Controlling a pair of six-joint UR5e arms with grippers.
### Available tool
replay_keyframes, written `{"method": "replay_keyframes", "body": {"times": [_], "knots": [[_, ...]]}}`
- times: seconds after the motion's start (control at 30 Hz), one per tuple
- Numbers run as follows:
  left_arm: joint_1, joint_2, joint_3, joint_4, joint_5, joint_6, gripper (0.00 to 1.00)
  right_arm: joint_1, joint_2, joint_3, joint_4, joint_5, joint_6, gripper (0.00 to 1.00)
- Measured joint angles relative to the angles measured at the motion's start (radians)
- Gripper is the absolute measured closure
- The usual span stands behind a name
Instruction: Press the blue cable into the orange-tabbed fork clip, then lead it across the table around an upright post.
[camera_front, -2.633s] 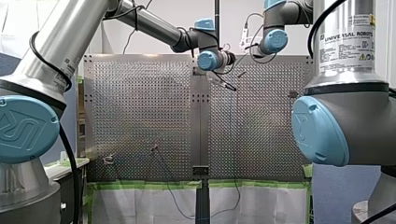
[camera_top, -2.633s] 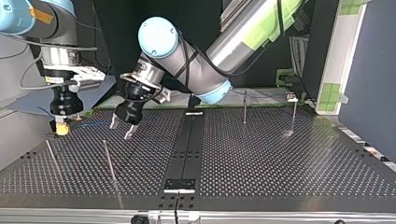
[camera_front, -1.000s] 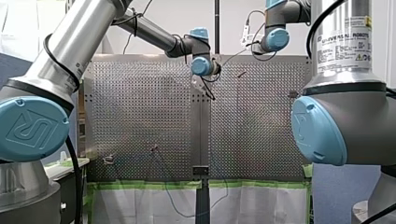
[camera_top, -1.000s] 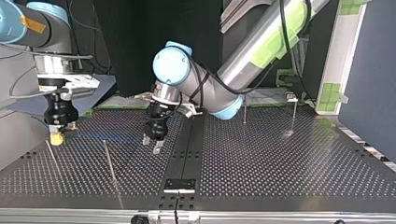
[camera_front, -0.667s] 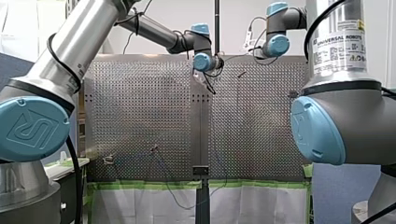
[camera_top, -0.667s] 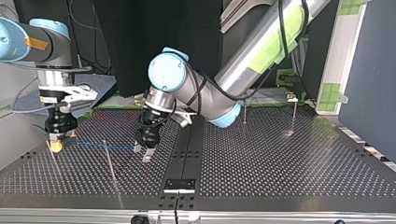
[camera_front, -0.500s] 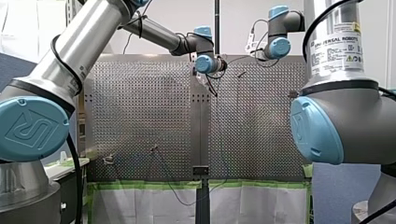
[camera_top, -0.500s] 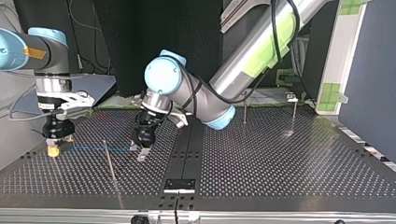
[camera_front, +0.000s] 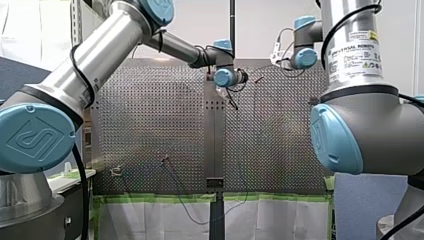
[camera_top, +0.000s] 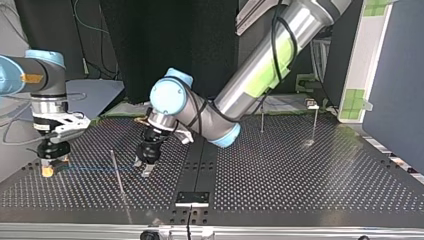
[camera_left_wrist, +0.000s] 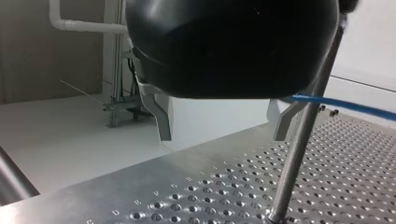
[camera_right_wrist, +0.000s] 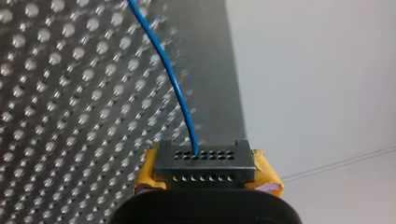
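Your right gripper (camera_top: 48, 169), yellow-padded, pinches a dark perforated block on the end of the thin blue cable (camera_top: 90, 168), which runs taut toward the slim upright metal post (camera_top: 117, 172). Your black left gripper (camera_left_wrist: 222, 137) hangs spread beside that post. The orange-tabbed fork clip shows only small on the board, so clipping is unconfirmed, and rounding the post looks unfinished. Since half a second ago, both grippers have shifted toward the top view's left.

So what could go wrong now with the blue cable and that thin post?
The blue cable looks stretched from my right gripper, so the block on its end might slip out of the yellow pads. My left gripper hangs open right beside the post; its fingers could knock the post or miss the cable.
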Motion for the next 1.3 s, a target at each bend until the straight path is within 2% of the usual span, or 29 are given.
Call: {"method": "replay_keyframes", "body": {"times": [0.2,0.57,0.77,0.97,1.3], "knots": [[0.008,-0.036,0.052,0.013,0.002,0.000,0.00,-0.024,0.041,-0.002,-0.026,-0.015,0.000,0.99],[0.051,-0.082,0.135,0.023,0.006,0.000,0.00,-0.056,0.078,-0.002,-0.060,-0.023,0.004,0.99],[0.054,-0.093,0.143,0.028,0.005,0.009,0.00,-0.057,0.096,-0.001,-0.058,-0.023,0.003,0.99],[0.042,-0.094,0.144,0.019,0.002,0.042,0.00,-0.053,0.119,0.003,-0.050,-0.024,0.003,0.99],[0.024,-0.123,0.144,-0.050,-0.052,0.120,0.00,-0.048,0.170,0.035,-0.056,-0.020,-0.001,0.99]]}}
